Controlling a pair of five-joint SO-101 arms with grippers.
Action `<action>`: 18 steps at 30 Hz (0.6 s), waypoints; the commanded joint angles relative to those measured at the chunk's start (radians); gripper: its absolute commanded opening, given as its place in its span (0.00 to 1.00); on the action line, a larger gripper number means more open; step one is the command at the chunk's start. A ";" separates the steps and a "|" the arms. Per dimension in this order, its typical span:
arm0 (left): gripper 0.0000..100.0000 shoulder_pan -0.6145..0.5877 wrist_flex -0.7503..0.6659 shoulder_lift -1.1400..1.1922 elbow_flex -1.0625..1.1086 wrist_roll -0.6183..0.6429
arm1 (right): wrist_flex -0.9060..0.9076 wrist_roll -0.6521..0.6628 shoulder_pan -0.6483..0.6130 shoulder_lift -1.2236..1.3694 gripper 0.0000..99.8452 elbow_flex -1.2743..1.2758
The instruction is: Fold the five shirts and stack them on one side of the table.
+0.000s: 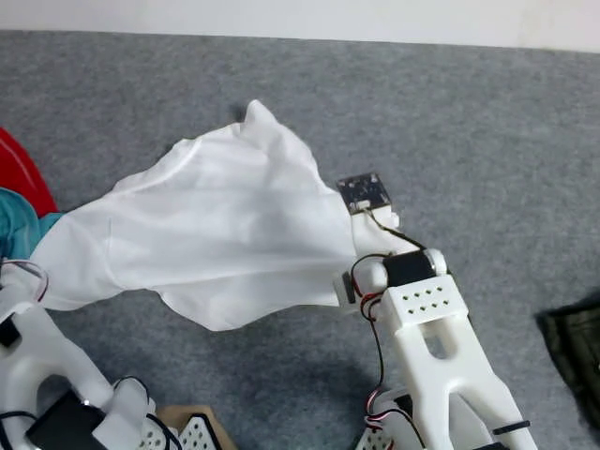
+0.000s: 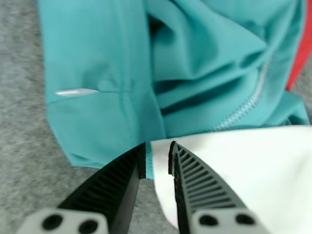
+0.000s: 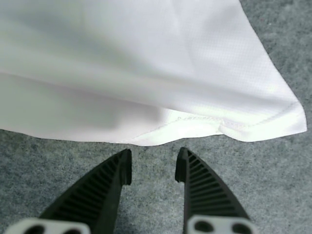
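White shirt [image 1: 216, 234]: lies loosely spread and rumpled on the grey table [image 1: 469, 112], unfolded, between the two arms.
Long axis: in the high view it runs across the table, one end by the left arm [image 1: 37, 356] and the other by the right arm [image 1: 422, 300].
Left gripper [image 2: 157, 157]: jaws drawn narrow with a slim gap showing. The white shirt's edge lies in or under that gap, and I see no firm pinch on it.
Right gripper [image 3: 153, 165]: jaws part open and holding nothing. It sits low over bare table, pointed at the shirt.
Key relation: the stitched hem [image 3: 195, 122] lies straight ahead of the right gripper's fingertips, just beside them but apart. It runs crosswise to the jaws, out to a corner [image 3: 292, 122] at one side.
Nearer arm: each arm has its own end of the shirt close by. The right one needs a short advance to get the hem between its jaws.
Teal shirt [image 2: 97, 73]: bunched beyond the left gripper, touching the white shirt's end, so a careless close there could catch both cloths.
Red shirt [image 1: 19, 173]: at the table's left edge, beside the teal one.
Dark garment [image 1: 572, 352]: at the right edge, well apart from the white shirt.
Progress: early, by my reading, since no folded stack is visible.
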 commanded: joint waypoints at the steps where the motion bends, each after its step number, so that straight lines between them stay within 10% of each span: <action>1: 0.10 0.059 -0.058 -0.035 0.025 -0.008 | -0.015 0.005 -0.004 -0.024 0.16 -0.008; 18: 0.10 0.062 -0.100 -0.035 0.073 -0.012 | -0.015 0.009 -0.007 -0.024 0.16 -0.007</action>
